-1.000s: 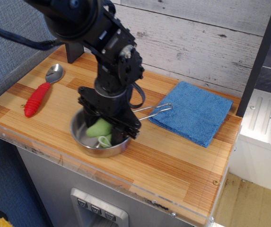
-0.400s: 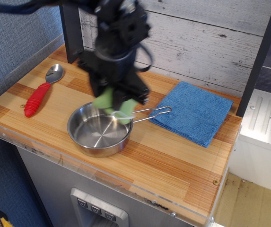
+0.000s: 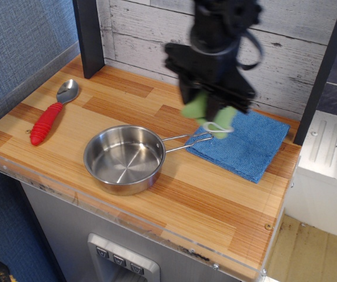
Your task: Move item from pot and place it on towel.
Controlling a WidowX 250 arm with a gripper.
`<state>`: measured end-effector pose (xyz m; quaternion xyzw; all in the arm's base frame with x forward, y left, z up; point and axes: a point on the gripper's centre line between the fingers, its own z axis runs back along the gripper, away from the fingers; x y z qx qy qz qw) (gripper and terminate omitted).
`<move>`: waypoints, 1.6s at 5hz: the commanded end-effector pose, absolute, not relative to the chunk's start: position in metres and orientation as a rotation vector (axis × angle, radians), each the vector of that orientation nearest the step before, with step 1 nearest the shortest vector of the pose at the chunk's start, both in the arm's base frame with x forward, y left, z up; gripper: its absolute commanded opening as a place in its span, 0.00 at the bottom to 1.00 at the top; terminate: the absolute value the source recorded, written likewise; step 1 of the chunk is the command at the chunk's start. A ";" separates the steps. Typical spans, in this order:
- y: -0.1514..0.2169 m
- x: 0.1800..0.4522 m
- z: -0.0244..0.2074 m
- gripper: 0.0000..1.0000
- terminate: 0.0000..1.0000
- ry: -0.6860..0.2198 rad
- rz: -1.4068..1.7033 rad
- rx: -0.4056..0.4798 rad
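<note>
The toy is out of the pot and now hangs in the air at the towel's near-left edge.

The gripper, clamped on the green toy, has swung right from above the pot, which sits bare on the wooden counter. The toy's white loop dangles just over the pot's wire handle, whose tip reaches the blue towel. A red-handled spoon lies well off to the left.

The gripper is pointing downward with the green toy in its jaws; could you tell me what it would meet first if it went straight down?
Most likely the blue towel, near its left edge. The gripper holds the green toy above it, though depth is uncertain.
</note>
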<state>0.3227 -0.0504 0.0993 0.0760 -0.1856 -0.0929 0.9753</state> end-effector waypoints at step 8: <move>-0.076 0.359 0.088 1.00 0.00 -0.374 -0.123 0.093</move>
